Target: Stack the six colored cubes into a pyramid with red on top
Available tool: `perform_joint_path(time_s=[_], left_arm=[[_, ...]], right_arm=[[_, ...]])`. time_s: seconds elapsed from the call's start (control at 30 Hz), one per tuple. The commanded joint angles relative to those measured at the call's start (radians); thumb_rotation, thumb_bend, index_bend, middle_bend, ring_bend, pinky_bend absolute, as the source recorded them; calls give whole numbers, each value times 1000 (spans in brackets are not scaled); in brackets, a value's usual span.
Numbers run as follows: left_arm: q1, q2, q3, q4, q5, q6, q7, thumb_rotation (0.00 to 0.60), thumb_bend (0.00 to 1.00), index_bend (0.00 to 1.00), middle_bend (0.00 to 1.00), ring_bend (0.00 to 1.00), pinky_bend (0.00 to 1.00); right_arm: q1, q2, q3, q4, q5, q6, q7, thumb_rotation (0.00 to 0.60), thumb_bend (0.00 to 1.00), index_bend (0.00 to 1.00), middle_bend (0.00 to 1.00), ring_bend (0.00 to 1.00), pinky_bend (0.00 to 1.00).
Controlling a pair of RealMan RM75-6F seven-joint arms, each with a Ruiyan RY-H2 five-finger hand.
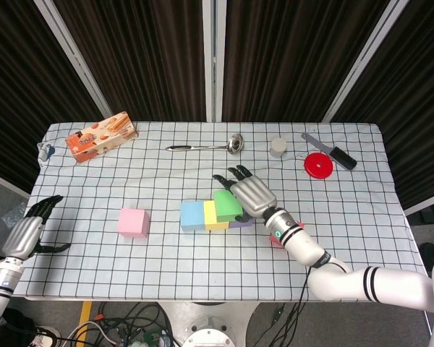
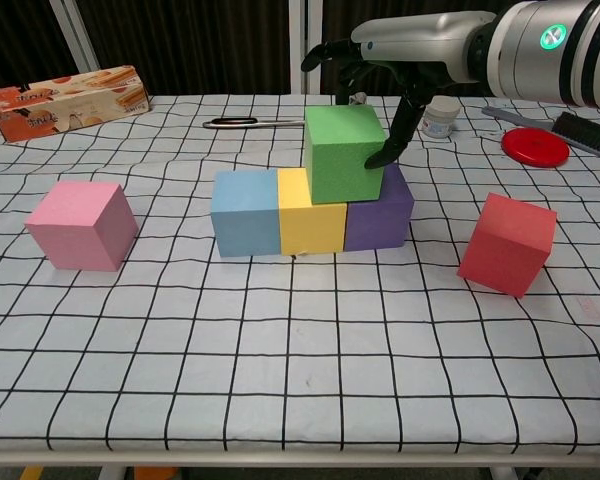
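Checkered cloth covers the bench [image 2: 300, 400] — green cube [image 2: 345, 153] sits atop yellow cube [image 2: 310, 212] and purple cube [image 2: 382, 214], gripped by right hand [image 1: 249, 194] fingers [image 2: 398, 122]; red cube [image 2: 507, 245] apart; left hand [image 1: 30, 231] open, holding nothing.

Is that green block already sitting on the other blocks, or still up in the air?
Sitting on them: the green block rests across the yellow block and purple block.
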Motion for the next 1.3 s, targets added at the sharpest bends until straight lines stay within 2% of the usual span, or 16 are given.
perform_joint_path(time_s=[0.03, 0.5, 1.3], left_arm=[[1, -2, -1, 0, 0, 3, 1, 600, 0, 38, 25, 0, 70], [4, -3, -1, 3, 2, 8, -3, 600, 0, 38, 25, 0, 70], [7, -9, 3, 17, 1, 2, -15, 600, 0, 38, 25, 0, 70]], right_arm=[[3, 5, -3, -11, 8, 7, -10, 600, 275, 0, 340, 0, 0], [18, 13, -19, -49, 58, 53, -77, 600, 277, 0, 339, 0, 0], [38, -4, -24, -42, 93, 62, -91, 600, 275, 0, 334, 0, 0]])
